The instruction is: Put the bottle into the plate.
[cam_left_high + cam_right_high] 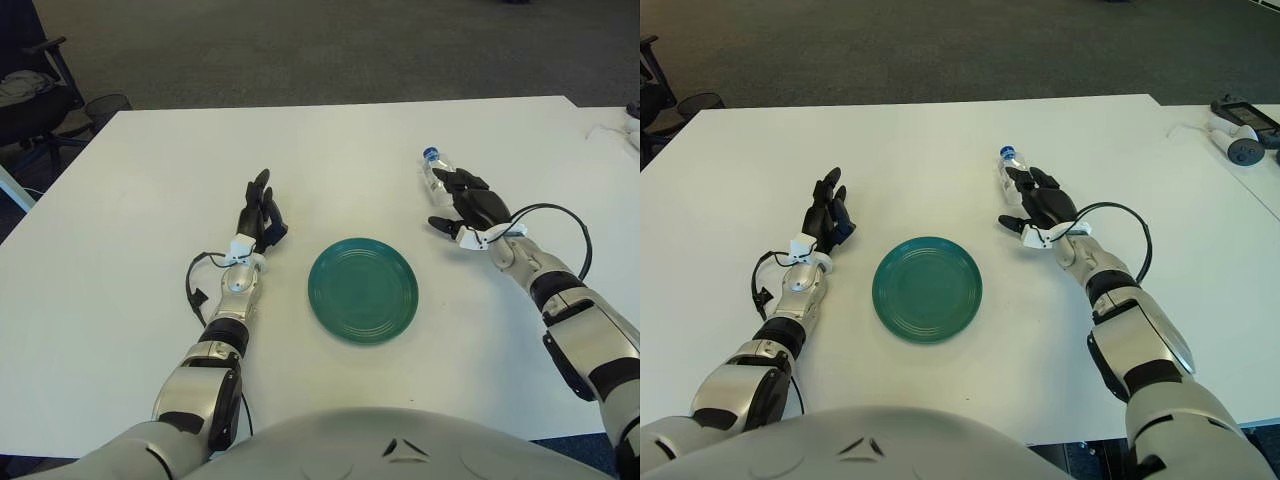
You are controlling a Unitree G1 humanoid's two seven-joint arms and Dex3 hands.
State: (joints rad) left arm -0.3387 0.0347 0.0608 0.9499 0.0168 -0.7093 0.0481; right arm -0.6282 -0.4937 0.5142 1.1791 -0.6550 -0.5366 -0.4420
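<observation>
**Ana:** Bottle [434, 172] first, where is it? I see it lying on the white table [330, 150], on the robot's right side, well apart from the green plate [363, 290].

**Ben:** Yes. It lies on its side, with the blue cap pointing away from the robot and slightly to the left. So its long axis runs almost from near to far.

**Ana:** And the right hand [465, 205]?

**Ben:** It is at the near end of the bottle, and the dark fingers [1032, 182] lie over its lower part. They look spread and partly bent around the body, but I cannot tell if they really press on it or only cover it. I judge that the grasp is not finished.

**Ana:** So the hand comes from behind, along the axis?

**Ben:** No, at a slant from the near right. For a firm hold I think the fingers should cross the axis, not follow it.

**Ana:** The left hand [262, 218]?

**Ben:** It shows to the left of the plate, fingers straight and relaxed, holding nothing. It is far from the bottle, so the right hand is clearly the nearer one. After the grasp, the way to the plate goes left and toward the robot.
</observation>
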